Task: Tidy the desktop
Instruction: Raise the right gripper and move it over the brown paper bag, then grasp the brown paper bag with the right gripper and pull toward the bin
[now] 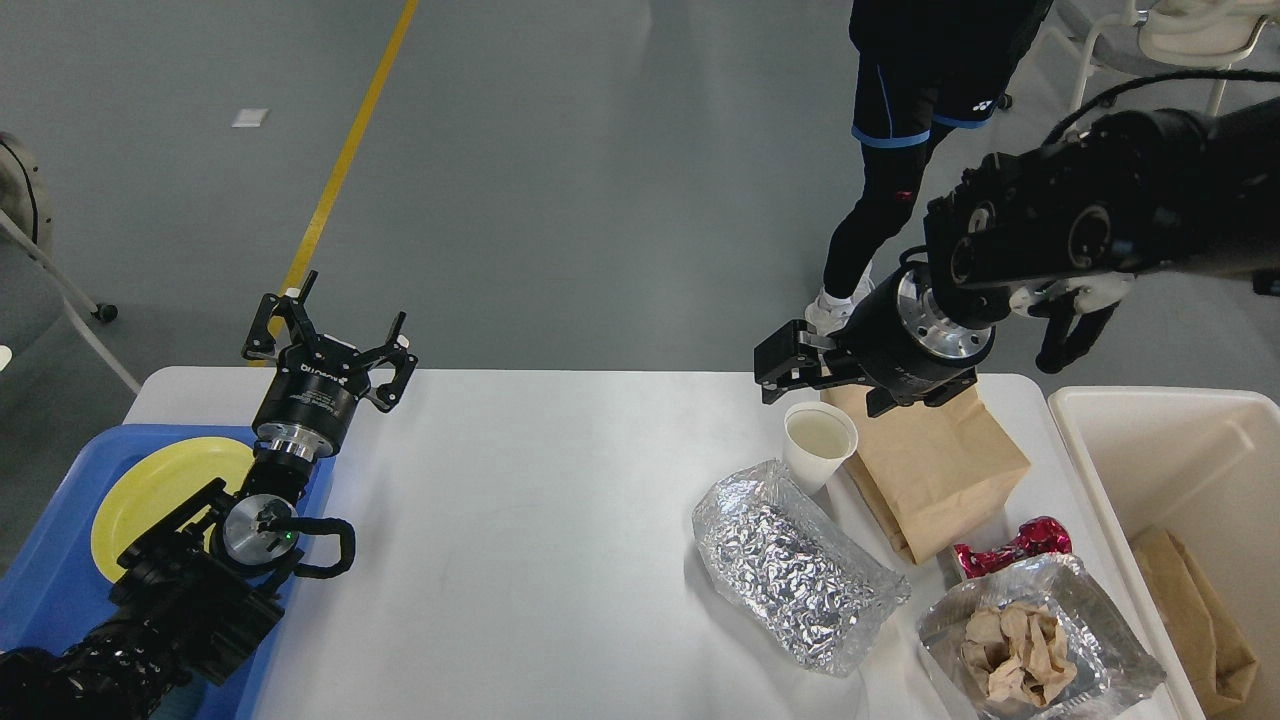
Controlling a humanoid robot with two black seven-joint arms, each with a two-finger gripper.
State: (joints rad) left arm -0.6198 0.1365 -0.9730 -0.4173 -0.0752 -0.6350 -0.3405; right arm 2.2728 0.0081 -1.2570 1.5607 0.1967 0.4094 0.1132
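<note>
A white counter (520, 520) fills the near part of the view, running from the left to the right edge. At its left end a blue tray (40, 600) holds a yellow plate (150, 490). The left end effector (335, 335) hovers above the far left corner, fingers spread and empty. Right of centre lie crumpled foil (795, 565), a white paper cup (820, 445), a brown paper bag (935, 470), a red wrapper (1015, 545) and a foil container (1040, 630) of crumpled paper. The right end effector (785, 365) hangs high above the cup; whether it is spread I cannot tell. A cream bin (1180, 450) stands far right.
</note>
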